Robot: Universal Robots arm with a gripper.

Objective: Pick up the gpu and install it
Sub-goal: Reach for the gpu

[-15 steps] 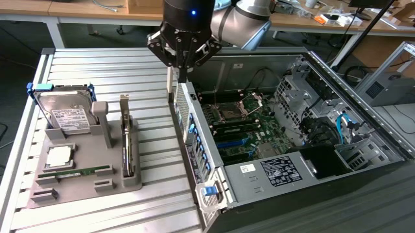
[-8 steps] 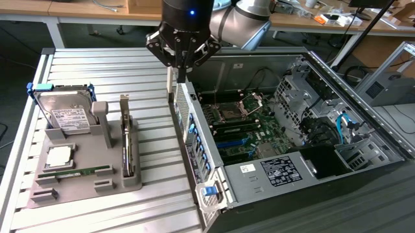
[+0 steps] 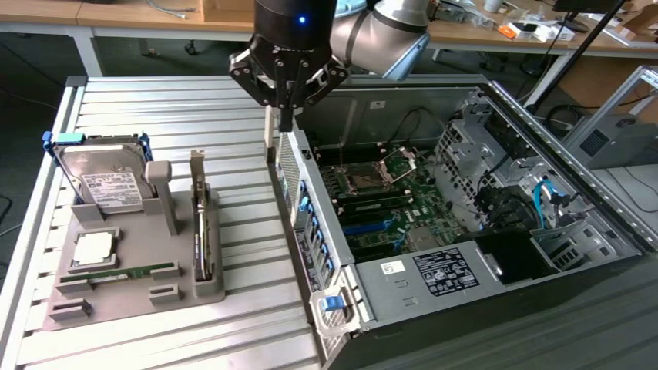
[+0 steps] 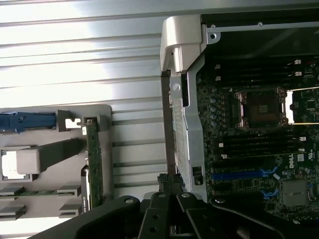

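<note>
end effector (image 3: pixel 286 116): closed together, holding nothing, poised above the rear wall of the computer case (image 3: pixel 308 231).
gpu (image 3: pixel 203 223): standing on edge in the grey holder (image 3: pixel 123 301), untouched.
bearing: gpu lies towards the exterior view's left, long axis roughly parallel to that wall.

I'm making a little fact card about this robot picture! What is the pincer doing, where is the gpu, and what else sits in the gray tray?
pincer: shut, above the back wall of the open computer case
gpu: standing on edge in the gray tray, not in the pincer
hard drive: upright in the same tray, to the exterior view's left of the gpu
memory stick: lying flat in the tray
table: ribbed metal
</note>
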